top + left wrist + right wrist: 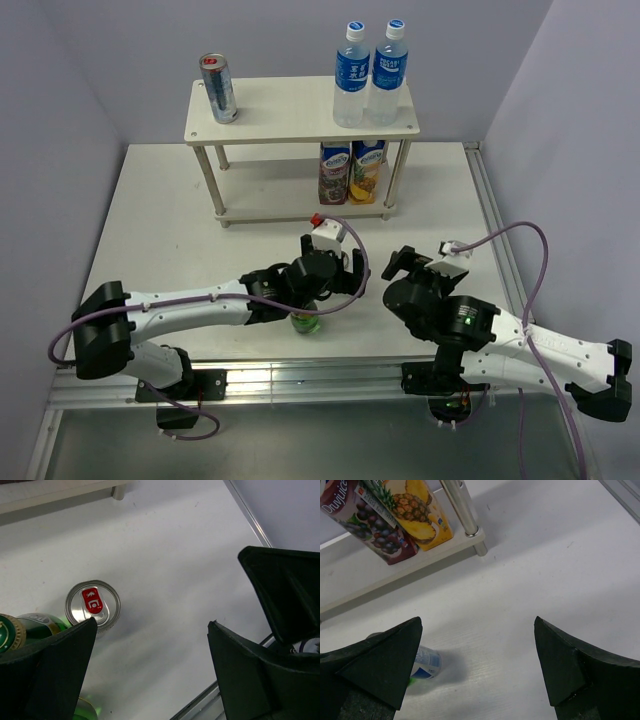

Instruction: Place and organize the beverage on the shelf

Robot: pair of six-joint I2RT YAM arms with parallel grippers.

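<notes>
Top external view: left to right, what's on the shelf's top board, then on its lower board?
On the shelf, top board: can → left water bottle → right water bottle. Lower board: dark berry juice carton → pineapple juice carton.

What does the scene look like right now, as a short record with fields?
left end effector: open, empty
right end effector: open, empty
top tier of shelf: silver can at left, two water bottles at right
lower tier: grape juice carton, pineapple juice carton, right end
on table: can with red tab, green bottle, near left end effector
</notes>
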